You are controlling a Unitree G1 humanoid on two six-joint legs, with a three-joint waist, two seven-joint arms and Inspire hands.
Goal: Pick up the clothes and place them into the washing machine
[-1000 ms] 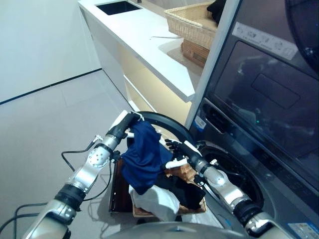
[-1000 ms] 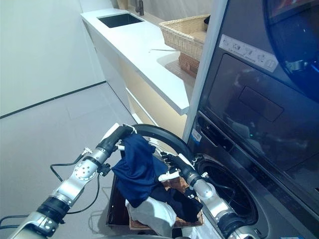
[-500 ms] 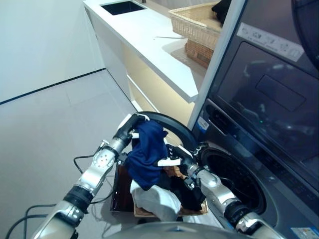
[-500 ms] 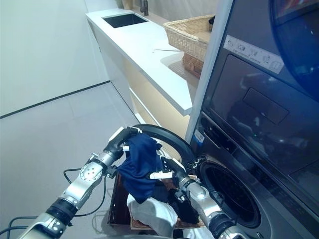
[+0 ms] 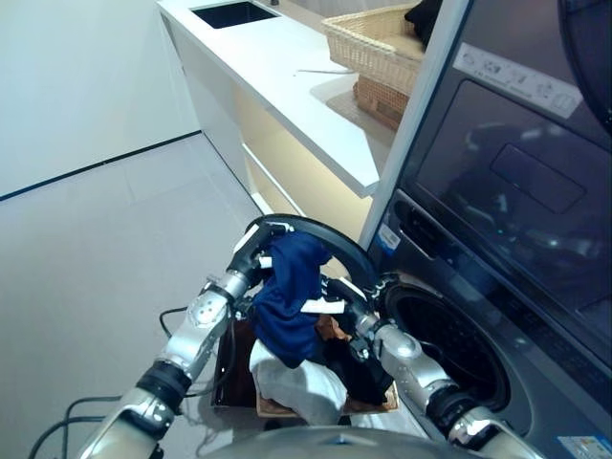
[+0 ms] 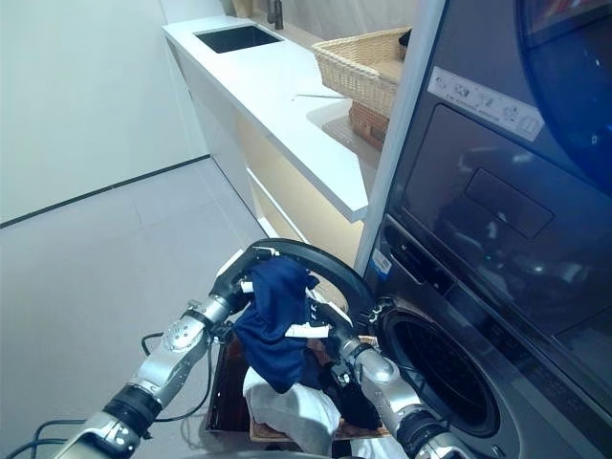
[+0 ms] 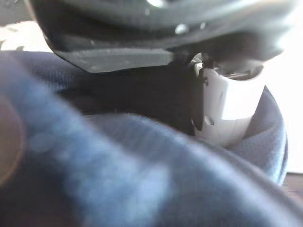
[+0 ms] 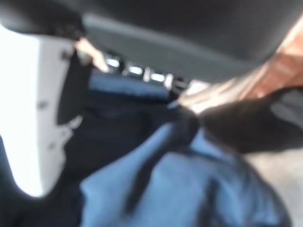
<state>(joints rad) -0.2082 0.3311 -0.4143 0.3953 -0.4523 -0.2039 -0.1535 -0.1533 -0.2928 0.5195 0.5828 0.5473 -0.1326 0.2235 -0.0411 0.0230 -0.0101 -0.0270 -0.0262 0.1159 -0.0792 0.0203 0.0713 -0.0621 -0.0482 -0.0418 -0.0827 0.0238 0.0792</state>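
Lower centre, L to R: left hand [image 5: 256, 260] closed on blue garment [image 5: 290, 296], now raised nearer the door ring [image 5: 330, 244] vs 1 s ago; right hand [image 5: 346, 308] against cloth, grip can't tell. Drum [image 5: 449, 354] at right, not yet loaded.

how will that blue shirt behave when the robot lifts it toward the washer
The blue shirt hangs in folds from the left hand, so it is likely floppy and will sag. It seems light. Its trailing end may snag on the basket.
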